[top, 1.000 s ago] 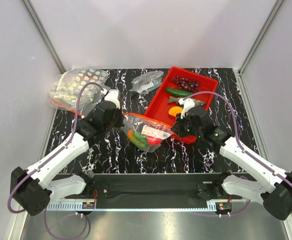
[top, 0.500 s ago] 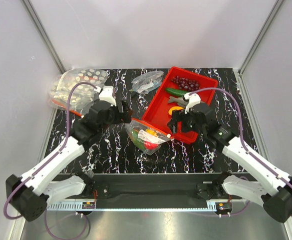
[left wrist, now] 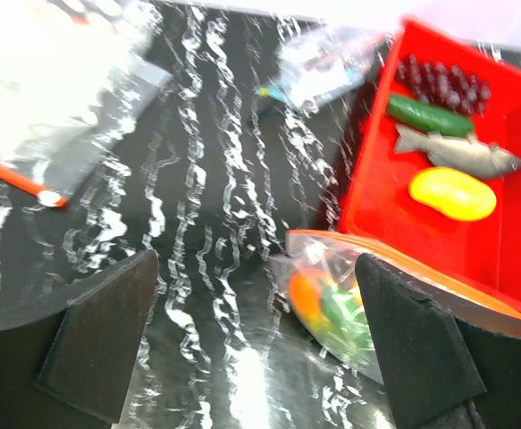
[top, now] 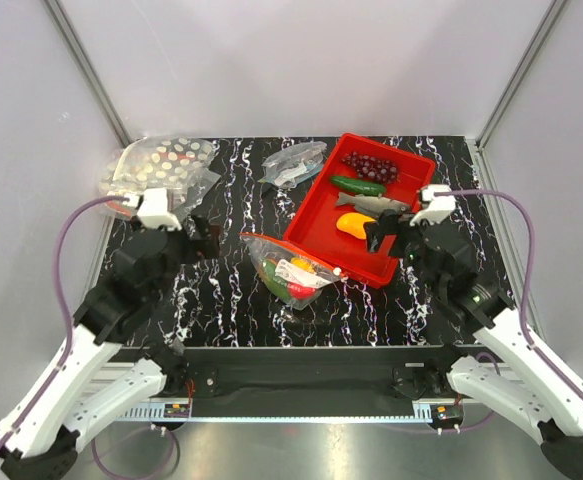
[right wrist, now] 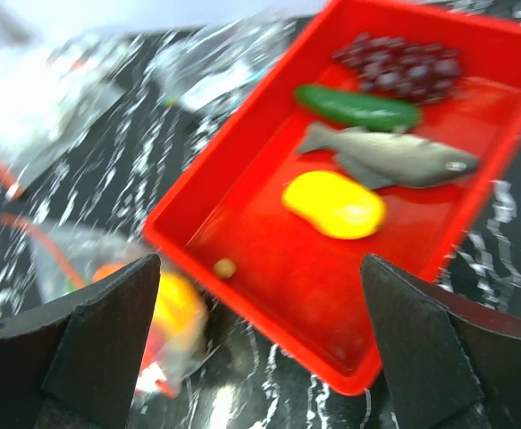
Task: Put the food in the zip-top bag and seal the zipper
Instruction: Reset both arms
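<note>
Fingers [left wrist: 108,335] spread wide on left gripper [top: 203,236] and right gripper [top: 384,236], both empty. Bag [top: 296,268] part-filled, mid-table, against tray [top: 321,228] near-left wall, mouth probably sealed. Risk: tray wall crowds its right side. Bare table [top: 221,300] left and near-side gives room.

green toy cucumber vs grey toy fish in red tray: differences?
The glossy green plastic cucumber is a smooth rod; the grey plastic fish is longer, with fins and a tail. The cucumber lies beside the purple grapes, the fish beside the yellow mango. Both lie in the red tray.
</note>
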### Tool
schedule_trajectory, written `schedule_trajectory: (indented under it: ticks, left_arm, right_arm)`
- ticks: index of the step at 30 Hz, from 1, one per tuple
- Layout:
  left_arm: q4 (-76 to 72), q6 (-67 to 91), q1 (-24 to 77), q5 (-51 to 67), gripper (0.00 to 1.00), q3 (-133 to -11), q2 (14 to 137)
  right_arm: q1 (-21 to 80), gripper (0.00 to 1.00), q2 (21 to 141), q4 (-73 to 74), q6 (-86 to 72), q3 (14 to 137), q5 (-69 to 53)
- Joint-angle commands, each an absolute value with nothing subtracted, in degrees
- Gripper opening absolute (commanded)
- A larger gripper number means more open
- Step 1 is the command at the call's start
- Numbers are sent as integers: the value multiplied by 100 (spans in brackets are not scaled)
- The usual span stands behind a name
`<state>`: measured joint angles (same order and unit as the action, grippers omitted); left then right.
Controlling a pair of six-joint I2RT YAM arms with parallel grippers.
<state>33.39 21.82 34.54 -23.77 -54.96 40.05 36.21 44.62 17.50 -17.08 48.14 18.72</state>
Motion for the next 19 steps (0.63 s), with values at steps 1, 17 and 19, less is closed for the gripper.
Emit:
schedule_trajectory:
  ticks: [1, 17, 19]
  left_arm:
    - [3393, 1759, 3428, -2944, 99, -5204, 3290]
    - [3366, 1459, 3436, -2654, 99, -4236, 2619]
    - [3419, 1494, 3437, -2654, 99, -4245, 2715]
  right_arm:
    - [3595, 100, 3931, 1617, -2012, 4659, 3163]
    - [3586, 100, 2672, 1811, -2505, 3656, 3586]
    - [3595, 100, 2803, 1863, -2470, 3717, 3542]
